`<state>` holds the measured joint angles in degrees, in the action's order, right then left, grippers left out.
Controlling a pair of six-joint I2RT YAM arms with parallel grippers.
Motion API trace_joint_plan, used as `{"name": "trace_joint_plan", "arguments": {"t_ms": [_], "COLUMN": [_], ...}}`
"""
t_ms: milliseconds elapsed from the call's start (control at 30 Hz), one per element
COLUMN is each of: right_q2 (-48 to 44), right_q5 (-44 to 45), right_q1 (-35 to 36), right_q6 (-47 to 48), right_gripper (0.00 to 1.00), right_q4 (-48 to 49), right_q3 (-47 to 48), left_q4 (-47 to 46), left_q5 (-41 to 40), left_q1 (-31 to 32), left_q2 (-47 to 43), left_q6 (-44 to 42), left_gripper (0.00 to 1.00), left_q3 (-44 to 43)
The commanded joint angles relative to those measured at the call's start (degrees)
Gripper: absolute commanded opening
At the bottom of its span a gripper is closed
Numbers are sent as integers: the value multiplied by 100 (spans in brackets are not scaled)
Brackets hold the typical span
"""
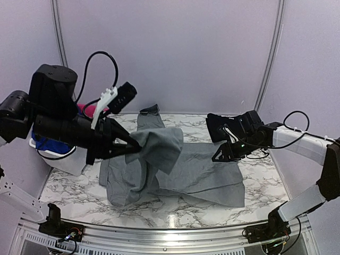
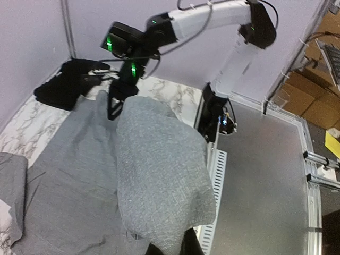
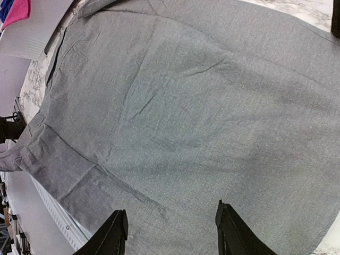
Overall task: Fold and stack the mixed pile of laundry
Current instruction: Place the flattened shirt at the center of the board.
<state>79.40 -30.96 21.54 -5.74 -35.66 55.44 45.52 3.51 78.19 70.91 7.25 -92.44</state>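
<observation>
A grey collared shirt [image 1: 202,175] lies spread on the marble table. My left gripper [image 1: 133,146] is shut on a fold of it and holds that part lifted over the shirt's left half. In the left wrist view the raised cloth [image 2: 159,175] stands out beyond the fingertips, which show at the bottom edge. My right gripper [image 1: 220,154] hovers open just above the shirt's right side. Its two fingertips [image 3: 116,234] stand apart over flat grey cloth [image 3: 186,106] with nothing between them. A black garment [image 2: 69,82] lies at the back of the table, near the right arm.
A white basket [image 1: 66,159] stands at the table's left edge behind my left arm, with a royal blue piece [image 1: 50,144] and a hot-pink piece [image 1: 87,110] in it. A metal rail [image 1: 170,234] runs along the near edge.
</observation>
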Motion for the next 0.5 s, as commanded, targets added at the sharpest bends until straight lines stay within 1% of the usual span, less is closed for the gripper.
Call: {"name": "trace_joint_plan", "arguments": {"t_ms": [0, 100, 133, 267, 333, 367, 467], "right_q2": [-54, -290, -405, -685, -701, -717, -836], "right_q5": [-174, -756, -870, -1079, -1195, -1216, -1201], "right_q1": [25, 46, 66, 105, 118, 140, 166], "right_q6": [51, 7, -1, -36, -3, 40, 110], "right_gripper": [53, 54, 55, 57, 57, 57, 57], "right_q4": [52, 351, 456, 652, 592, 540, 405], "right_q3": [272, 286, 298, 242, 172, 149, 78], "left_q4": [310, 217, 161, 95, 107, 103, 216], "left_q5": [120, 332, 561, 1159, 1604, 1835, 2443], "left_q1": [-684, -978, -1069, -1149, -1141, -1135, -1015], "left_q2": [24, 179, 220, 610, 951, 1185, 2065], "left_q6": [-302, -540, -644, -1358, -1661, -1776, -2032], "left_gripper": [0, 0, 0, 0, 3, 6, 14], "left_q3": [14, 329, 469, 847, 805, 720, 153]}}
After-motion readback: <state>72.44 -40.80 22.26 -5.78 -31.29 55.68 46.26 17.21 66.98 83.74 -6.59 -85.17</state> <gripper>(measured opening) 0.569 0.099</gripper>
